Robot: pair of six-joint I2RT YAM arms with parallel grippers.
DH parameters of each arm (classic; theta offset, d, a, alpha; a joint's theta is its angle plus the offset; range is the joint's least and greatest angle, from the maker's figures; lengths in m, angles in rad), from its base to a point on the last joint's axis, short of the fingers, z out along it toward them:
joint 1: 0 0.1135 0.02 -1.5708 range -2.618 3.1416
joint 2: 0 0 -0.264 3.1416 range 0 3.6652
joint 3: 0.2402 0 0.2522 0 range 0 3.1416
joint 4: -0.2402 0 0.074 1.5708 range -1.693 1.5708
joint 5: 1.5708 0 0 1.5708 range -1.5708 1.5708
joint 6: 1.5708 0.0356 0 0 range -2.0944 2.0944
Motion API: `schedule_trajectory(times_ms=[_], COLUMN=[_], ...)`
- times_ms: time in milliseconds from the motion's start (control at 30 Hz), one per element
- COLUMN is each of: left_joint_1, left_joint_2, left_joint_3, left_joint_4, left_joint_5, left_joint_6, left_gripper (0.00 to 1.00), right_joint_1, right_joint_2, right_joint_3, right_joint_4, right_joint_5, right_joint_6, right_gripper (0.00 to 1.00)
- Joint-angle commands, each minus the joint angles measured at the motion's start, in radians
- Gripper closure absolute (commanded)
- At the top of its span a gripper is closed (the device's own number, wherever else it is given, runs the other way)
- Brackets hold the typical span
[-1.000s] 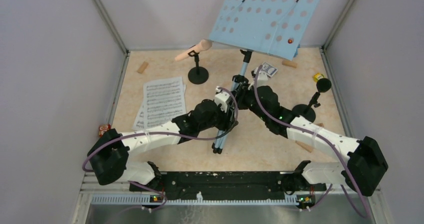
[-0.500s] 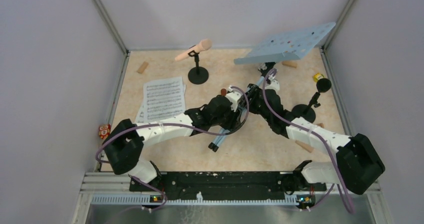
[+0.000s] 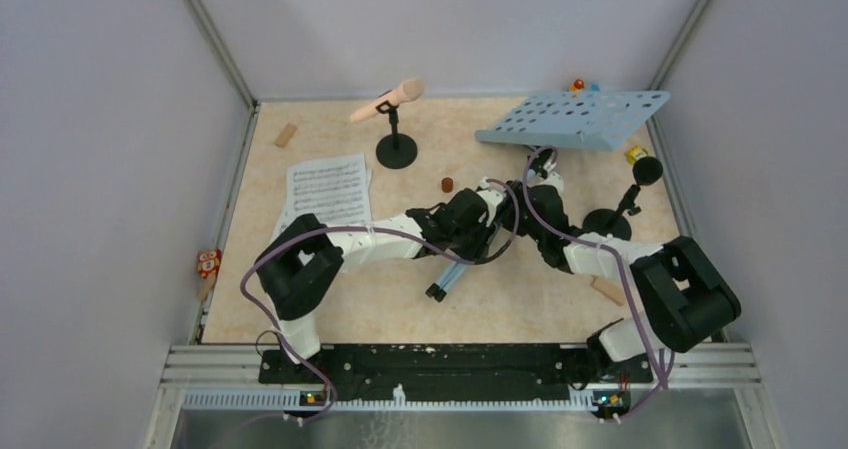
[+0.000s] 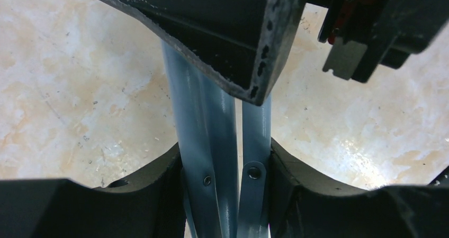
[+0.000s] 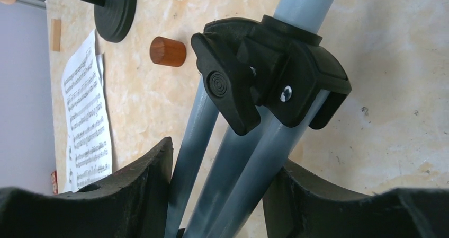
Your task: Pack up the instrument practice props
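Observation:
The music rack lies tipped over: its light-blue perforated panel [image 3: 572,119] rests low at the back right, and its folded grey legs [image 3: 447,277] point toward me. My left gripper [image 3: 488,209] [image 4: 227,187] is shut on the legs, both pads pressing the tubes. My right gripper [image 3: 527,194] [image 5: 222,195] is shut on the same legs, just below the black clamp [image 5: 265,68]. White sheet-music pages [image 3: 325,194] [image 5: 87,121] lie at the left. A beige microphone [image 3: 392,99] sits on its round-based holder [image 3: 397,151], and a black microphone [image 3: 647,172] on its holder [image 3: 607,224].
A brown cylinder block [image 3: 447,183] [image 5: 168,51] lies just left of the grippers. Wooden blocks lie at the back left [image 3: 287,134] and near the right arm [image 3: 607,290]. Small coloured toys sit at the back right [image 3: 634,154] and the left edge [image 3: 208,261]. Walls enclose three sides.
The music rack has swung down from upright to lying low toward the back right. Both arms moved down with its legs.

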Motion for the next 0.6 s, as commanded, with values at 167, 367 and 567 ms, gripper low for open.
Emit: schedule_trajectory(times_ms=[167,367,567], left_joint_1=[0.108,0.165,0.181], left_joint_2=[0.084,0.102,0.117], left_joint_3=[0.068,0.098,0.109], left_joint_4=[-0.072,-0.036,-0.028], left_joint_5=[-0.107,-0.072,-0.072], left_joint_6=[-0.009,-0.034,-0.026], left_gripper=[1.0,1.0,1.0], right_joint_1=[-0.04,-0.041,-0.04], right_joint_2=[-0.029,-0.118,-0.255], right_joint_3=[-0.052,-0.164,-0.181], right_joint_4=[0.032,0.038,-0.051], right_joint_5=[-0.047,-0.058,-0.053], right_joint_6=[-0.206,-0.105,-0.059], right_gripper=[0.55,0.34,0.26])
